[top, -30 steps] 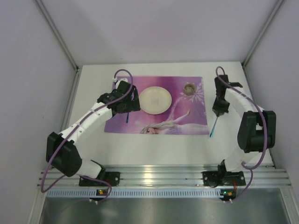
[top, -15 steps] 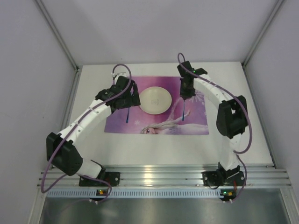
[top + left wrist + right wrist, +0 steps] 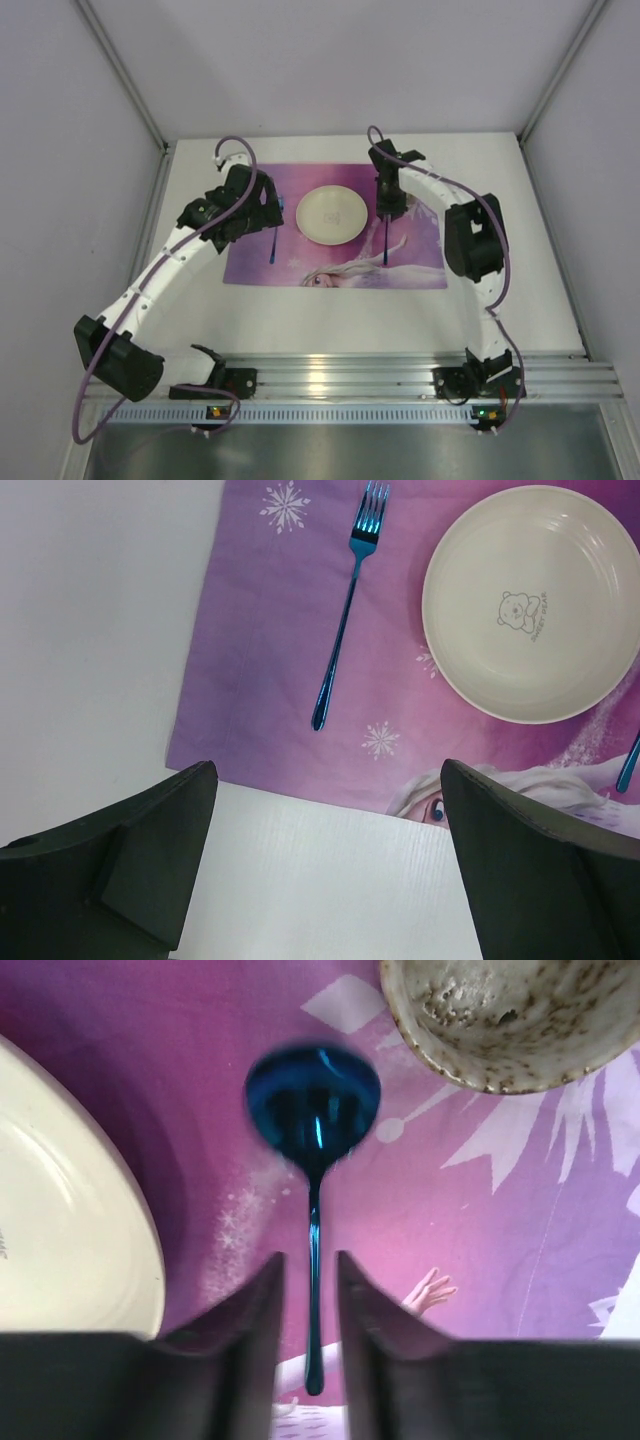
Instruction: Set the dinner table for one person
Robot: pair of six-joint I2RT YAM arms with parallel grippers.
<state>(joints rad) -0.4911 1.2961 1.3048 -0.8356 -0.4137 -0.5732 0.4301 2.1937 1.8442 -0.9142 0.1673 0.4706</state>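
Observation:
On the white dinner table [image 3: 500,290] lies a purple placemat [image 3: 410,262] with a cream plate [image 3: 332,213] at its middle. A blue fork [image 3: 274,242] lies on the mat left of the plate, also seen in the left wrist view [image 3: 345,610]. My left gripper [image 3: 260,208] is wide open and empty, above the mat's left edge [image 3: 325,880]. A blue spoon [image 3: 386,242] lies on the mat right of the plate. My right gripper [image 3: 386,206] is just above it, its fingers slightly apart on either side of the spoon handle [image 3: 314,1290].
A speckled cup [image 3: 510,1020] stands on the mat beyond the spoon's bowl; my right arm hides it in the top view. An aluminium rail [image 3: 350,375] runs along the near table edge. Grey walls enclose the table on three sides.
My right arm has swung left from the bare table onto the mat, carrying the spoon to the plate's right side. My left arm has drawn back a little from the fork.

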